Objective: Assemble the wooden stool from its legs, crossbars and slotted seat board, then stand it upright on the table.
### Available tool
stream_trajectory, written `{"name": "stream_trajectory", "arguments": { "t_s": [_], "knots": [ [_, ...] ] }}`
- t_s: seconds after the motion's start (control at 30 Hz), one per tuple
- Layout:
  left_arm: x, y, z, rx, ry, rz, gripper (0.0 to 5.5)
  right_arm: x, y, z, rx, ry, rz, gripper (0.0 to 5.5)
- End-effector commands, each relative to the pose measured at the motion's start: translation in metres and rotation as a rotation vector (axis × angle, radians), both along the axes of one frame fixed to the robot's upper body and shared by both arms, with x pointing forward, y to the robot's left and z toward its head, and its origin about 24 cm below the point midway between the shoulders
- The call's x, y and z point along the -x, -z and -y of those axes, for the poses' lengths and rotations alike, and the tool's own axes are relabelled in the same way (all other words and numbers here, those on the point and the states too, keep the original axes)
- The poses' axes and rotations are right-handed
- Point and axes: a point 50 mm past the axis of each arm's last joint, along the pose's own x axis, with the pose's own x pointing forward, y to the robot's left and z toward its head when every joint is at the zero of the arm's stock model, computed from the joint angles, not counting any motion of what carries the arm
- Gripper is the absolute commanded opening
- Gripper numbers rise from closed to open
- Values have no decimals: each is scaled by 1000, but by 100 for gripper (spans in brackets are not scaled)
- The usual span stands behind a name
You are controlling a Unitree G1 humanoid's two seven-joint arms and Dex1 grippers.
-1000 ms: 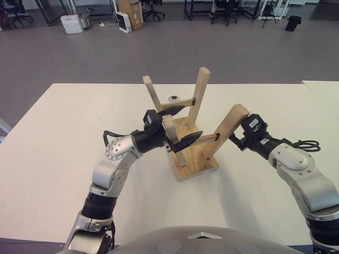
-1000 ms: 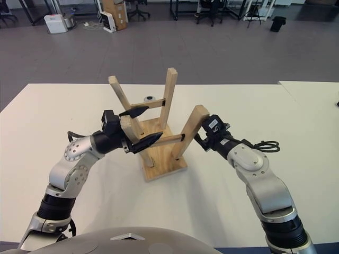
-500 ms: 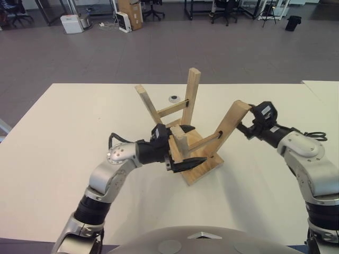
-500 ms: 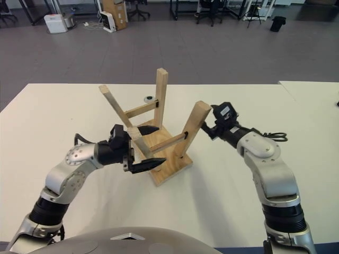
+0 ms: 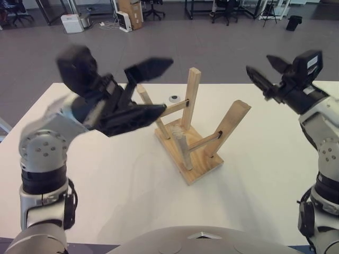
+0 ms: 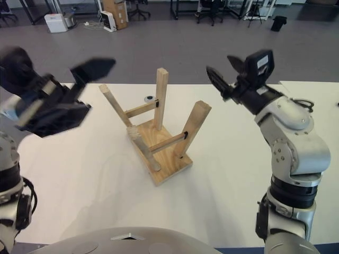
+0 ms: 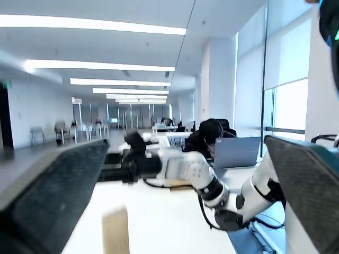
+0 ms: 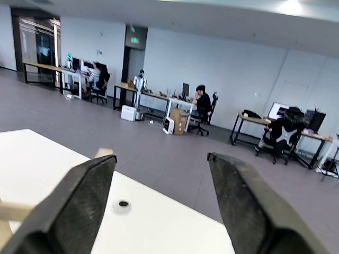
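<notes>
Stool (image 5: 198,161) upturned, left hand (image 5: 168,84), right hand (image 5: 257,62) spread

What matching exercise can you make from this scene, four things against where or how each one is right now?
Things:
1. stool
2. left end effector
3. right end effector
4. small round disc

States:
A. lying flat on the table, beyond the stool
B. open, raised on the robot's right
C. upside down, legs pointing up
D. open, raised on the robot's left

Pairs: 1-C, 2-D, 3-B, 4-A
</notes>
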Motion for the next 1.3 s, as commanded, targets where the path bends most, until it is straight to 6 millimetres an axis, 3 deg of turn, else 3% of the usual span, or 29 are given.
{"name": "stream_trajectory", "arguments": {
  "t_s": [0.03,0.1,0.13,0.23,0.27,0.33,0.4,0.63,0.73,0.83,0.93,1.1,1.2,1.3],
  "knots": [
    [-12,1,26,-38,-129,-42,538,-2,-16,-17,-124,-74,50,324],
    [-12,18,39,-97,-144,-126,538,0,-6,-26,-177,-130,-1,324],
    [-8,41,45,-231,-134,-169,538,1,9,-33,-186,-151,-70,324],
    [19,136,47,-679,-23,-347,538,14,75,-49,-145,-158,-340,324],
    [31,162,45,-759,5,-400,538,21,86,-55,-144,-170,-379,324],
    [43,187,46,-787,10,-462,538,25,89,-60,-159,-181,-386,324],
    [42,194,49,-759,-16,-455,538,24,88,-59,-163,-170,-380,324],
    [28,187,46,-734,-67,-387,538,20,85,-53,-140,-147,-358,324],
    [33,169,24,-845,71,-244,538,18,78,-50,-138,-133,-326,324],
    [26,125,-6,-827,114,-177,538,18,68,-50,-128,-133,-287,324],
    [17,78,-16,-699,99,-68,538,18,48,-55,-123,-148,-221,324],
    [8,30,-8,-496,42,56,538,22,-16,-67,-216,-224,-29,324],
    [2,17,12,-388,-2,108,538,21,-48,-56,-264,-205,57,324],
    [-5,21,30,-305,-28,102,538,13,-47,-38,-246,-116,41,324]
  ]
}}
